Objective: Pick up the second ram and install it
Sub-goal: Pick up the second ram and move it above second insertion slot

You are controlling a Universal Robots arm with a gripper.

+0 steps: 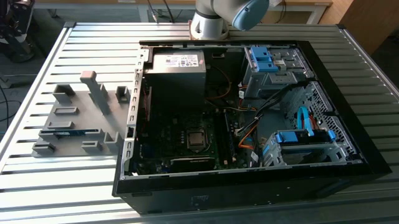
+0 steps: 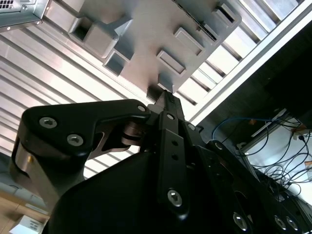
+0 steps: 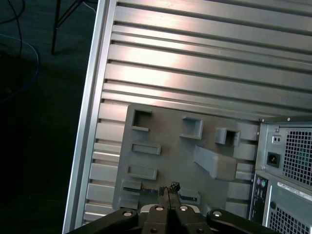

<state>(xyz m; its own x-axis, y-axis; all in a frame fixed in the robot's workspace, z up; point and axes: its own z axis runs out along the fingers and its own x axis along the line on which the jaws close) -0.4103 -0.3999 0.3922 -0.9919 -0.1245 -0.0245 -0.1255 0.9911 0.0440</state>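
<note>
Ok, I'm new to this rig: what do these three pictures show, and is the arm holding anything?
This is one grey robot arm standing at the far edge of a ribbed metal table. The exterior view looks down on the table: an open black computer case and, on the exterior view's left, a grey plastic holder block. A thin blue-teal ram stick sits in one of its slots. Both wrist views ride on the arm and look past its black jaws at that holder. The jaws look closed, with nothing in them, and hang above the holder without touching it.
</note>
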